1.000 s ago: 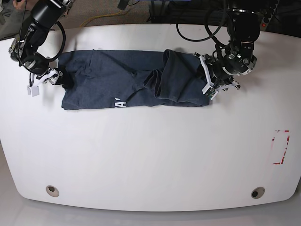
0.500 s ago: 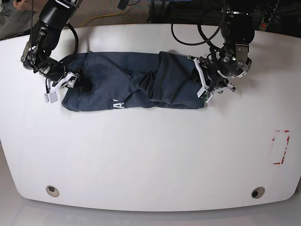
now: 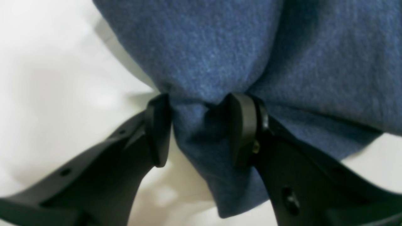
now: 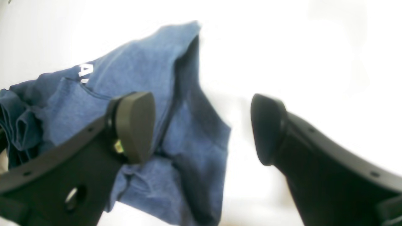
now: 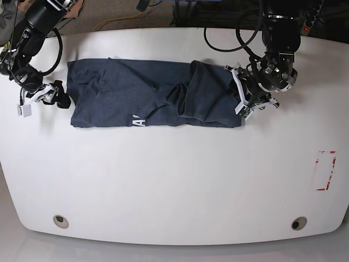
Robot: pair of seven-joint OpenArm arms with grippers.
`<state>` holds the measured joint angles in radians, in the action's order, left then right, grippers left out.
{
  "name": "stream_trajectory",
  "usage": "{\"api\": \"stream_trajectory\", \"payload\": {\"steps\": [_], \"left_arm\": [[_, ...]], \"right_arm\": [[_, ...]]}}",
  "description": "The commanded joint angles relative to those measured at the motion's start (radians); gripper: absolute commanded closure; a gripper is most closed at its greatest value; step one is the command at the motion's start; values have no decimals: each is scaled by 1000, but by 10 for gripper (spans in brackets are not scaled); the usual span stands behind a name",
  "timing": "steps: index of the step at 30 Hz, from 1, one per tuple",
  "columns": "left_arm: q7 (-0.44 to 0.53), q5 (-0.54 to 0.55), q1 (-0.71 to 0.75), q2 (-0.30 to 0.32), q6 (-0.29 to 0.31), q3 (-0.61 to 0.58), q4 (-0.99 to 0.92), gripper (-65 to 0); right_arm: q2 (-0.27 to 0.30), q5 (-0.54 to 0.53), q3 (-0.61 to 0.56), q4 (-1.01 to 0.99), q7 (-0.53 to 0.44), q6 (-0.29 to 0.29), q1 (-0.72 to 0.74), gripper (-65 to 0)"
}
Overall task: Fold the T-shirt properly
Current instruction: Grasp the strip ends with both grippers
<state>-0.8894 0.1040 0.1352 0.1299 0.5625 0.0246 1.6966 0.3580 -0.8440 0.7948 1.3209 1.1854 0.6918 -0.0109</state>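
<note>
While the T-shirt (image 5: pixel 152 101) lies in a long rumpled band across the far half of the table (image 5: pixel 174 180), only one hand holds it.

Left hand (image 3: pixel 198 128), at the band's right end in the base view, pinches a bunched fold of cloth between its pads. Right hand (image 4: pixel 201 128) stands spread and empty, just off the band's left end. Judged risk: a pull from the left hand alone would drag the loose middle hump, deepening creases; the thick pinched bunch may also slip free.
</note>
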Motion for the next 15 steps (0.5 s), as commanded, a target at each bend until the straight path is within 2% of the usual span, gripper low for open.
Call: {"api": "stream_trajectory", "payload": {"steps": [1, 9, 15], "left_arm": [[11, 3, -10, 4, 1, 1, 13, -258], [11, 3, -10, 4, 1, 1, 13, -258], [11, 3, -10, 4, 1, 1, 13, -258]], "right_arm": [[11, -24, 1, 9, -15, 6, 1, -453], [-47, -27, -45, -79, -17, 6, -4, -453], [-104, -27, -148, -65, -17, 6, -4, -453]]}}
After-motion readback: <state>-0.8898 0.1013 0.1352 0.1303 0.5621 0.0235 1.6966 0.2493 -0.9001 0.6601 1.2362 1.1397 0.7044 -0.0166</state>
